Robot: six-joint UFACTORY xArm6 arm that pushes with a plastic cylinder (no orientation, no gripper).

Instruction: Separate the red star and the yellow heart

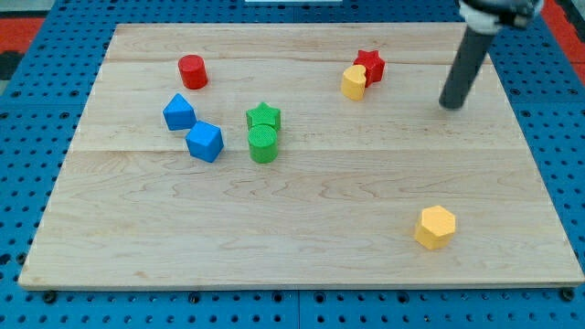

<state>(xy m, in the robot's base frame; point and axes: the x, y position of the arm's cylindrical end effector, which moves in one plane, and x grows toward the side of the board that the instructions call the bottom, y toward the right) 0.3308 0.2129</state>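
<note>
Our tip is hovering free, touching nothing, right of the pair. The red star and yellow heart are sitting pressed together.

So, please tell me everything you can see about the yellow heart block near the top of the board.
The yellow heart is a small, matte, solid-looking block, plain yellow all over. It lies flat on the wooden board, near the view's top, right of the middle. Its upper right side touches the red star, which partly sits behind it. Nothing else touches it. My tip hovers over the board to its right, clearly apart from it.
</note>
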